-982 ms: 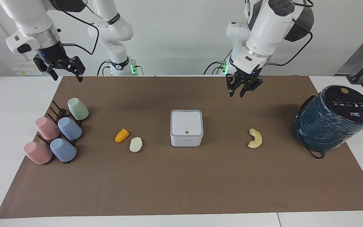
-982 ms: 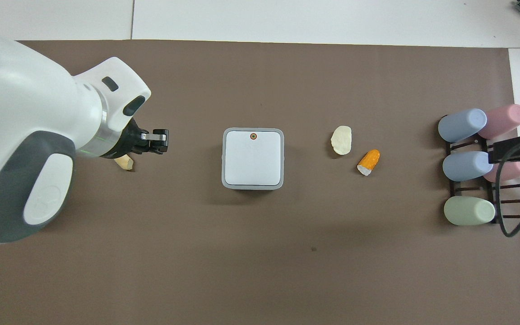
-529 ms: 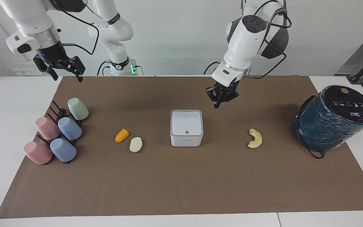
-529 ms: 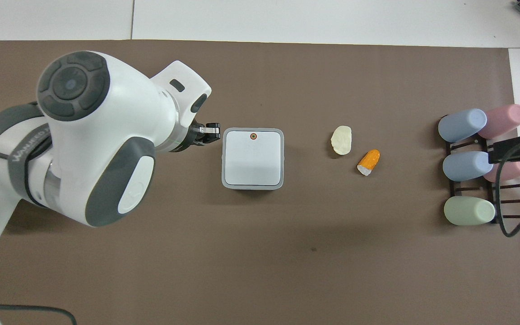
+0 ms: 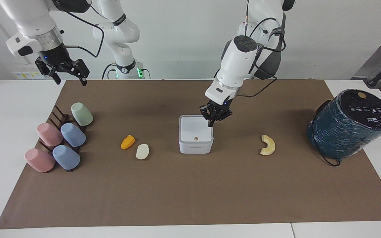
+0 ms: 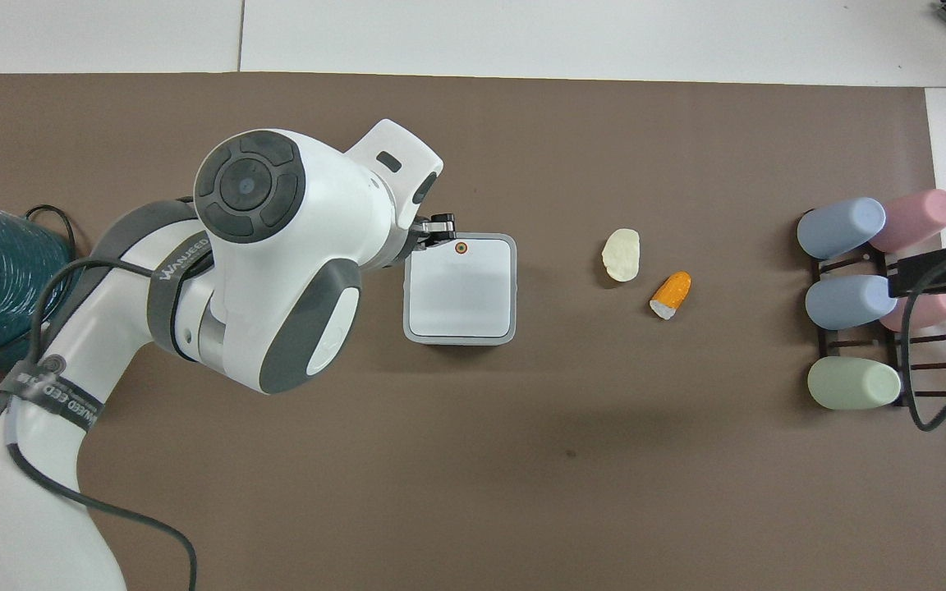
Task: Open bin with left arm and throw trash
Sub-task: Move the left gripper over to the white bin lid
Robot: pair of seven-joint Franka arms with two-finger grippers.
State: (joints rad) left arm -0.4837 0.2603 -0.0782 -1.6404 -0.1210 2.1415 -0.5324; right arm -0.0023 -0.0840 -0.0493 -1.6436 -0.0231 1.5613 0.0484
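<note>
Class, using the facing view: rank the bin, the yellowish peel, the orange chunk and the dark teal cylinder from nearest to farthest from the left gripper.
1. bin, directly under the left gripper.
2. yellowish peel, toward the left arm's end.
3. orange chunk, toward the right arm's end.
4. dark teal cylinder, at the left arm's end of the table.

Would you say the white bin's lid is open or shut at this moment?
Shut. The bin's lid lies flat on the box, orange button on top, no inside showing. The shut left gripper is over its edge.

White table [image 5: 18,105] with brown mat [image 5: 190,191], plain white wall [image 5: 184,33].
</note>
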